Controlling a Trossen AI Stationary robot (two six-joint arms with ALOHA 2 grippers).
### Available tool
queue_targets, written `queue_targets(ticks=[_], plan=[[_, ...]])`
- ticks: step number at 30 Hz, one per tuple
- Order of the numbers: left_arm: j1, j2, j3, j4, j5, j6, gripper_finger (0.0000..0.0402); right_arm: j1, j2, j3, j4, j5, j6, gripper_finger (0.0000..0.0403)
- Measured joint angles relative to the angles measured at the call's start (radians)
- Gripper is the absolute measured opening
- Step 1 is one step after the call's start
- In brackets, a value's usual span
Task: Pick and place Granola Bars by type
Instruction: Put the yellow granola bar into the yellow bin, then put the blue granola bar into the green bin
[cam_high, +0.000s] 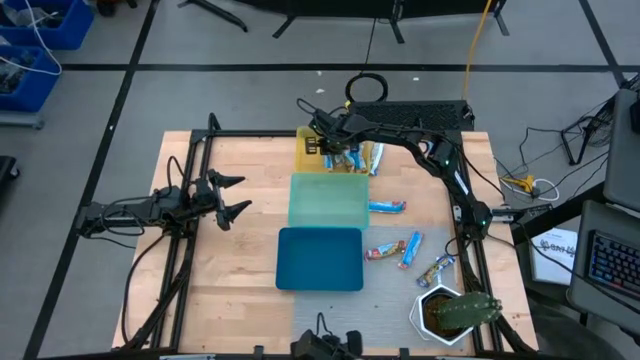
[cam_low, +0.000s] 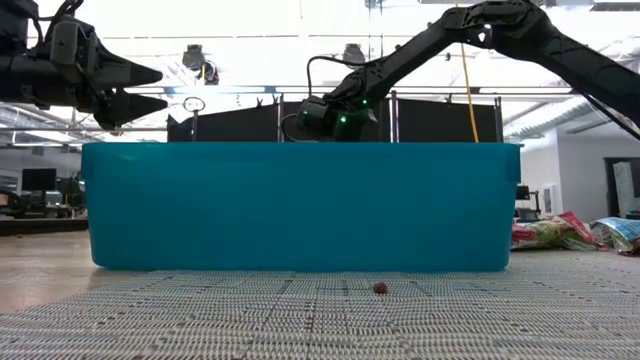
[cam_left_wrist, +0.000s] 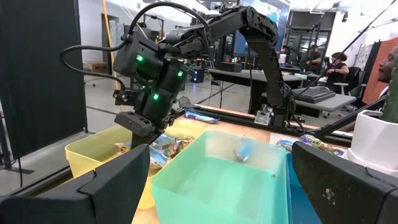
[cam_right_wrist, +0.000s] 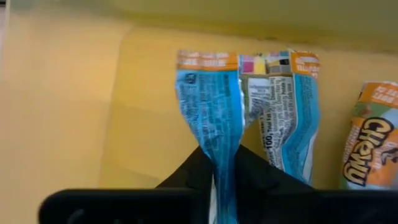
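Note:
My right gripper (cam_high: 332, 150) reaches down into the yellow tray (cam_high: 306, 150) at the table's far side, shut on a blue granola bar (cam_right_wrist: 208, 106). Two more bars (cam_right_wrist: 280, 106) lie flat on the tray floor beside it, one with an orange label (cam_right_wrist: 370, 143). Several bars lie flat on the table right of the trays: one (cam_high: 388, 207) by the green tray (cam_high: 328, 200), others (cam_high: 385, 250) (cam_high: 437, 268) by the blue tray (cam_high: 320, 258). My left gripper (cam_high: 236, 198) hovers open left of the green tray, raised above the table (cam_low: 150, 90). My right gripper pinches the blue bar between its two fingers by the wrapper's near end (cam_right_wrist: 222, 158). The fingers (cam_right_wrist: 189, 171) come from above, pointing down, along the bar's length. The bar hangs below them over the yellow tray floor; whether its lower end touches the floor cannot be told.
A white pot with a plant (cam_high: 455, 315) stands at the table's near right corner. The three trays sit in a row from far to near along the middle. Black frame rails (cam_high: 190, 150) run along the table's edges. People sit at desks in the room beyond (cam_left_wrist: 339, 62).

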Motion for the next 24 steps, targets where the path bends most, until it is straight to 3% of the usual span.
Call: queue_targets(ticks=[13, 24], plan=[[0.0, 0.0, 0.0, 0.0, 0.0, 0.0, 0.0392, -0.007, 0.0, 0.0, 0.012, 0.006, -0.049, 0.0136], [0.0, 0.0, 0.0, 0.0, 0.0, 0.0, 0.0392, -0.023, -0.044, 0.008, -0.005, 0.01, -0.083, 0.0147]])
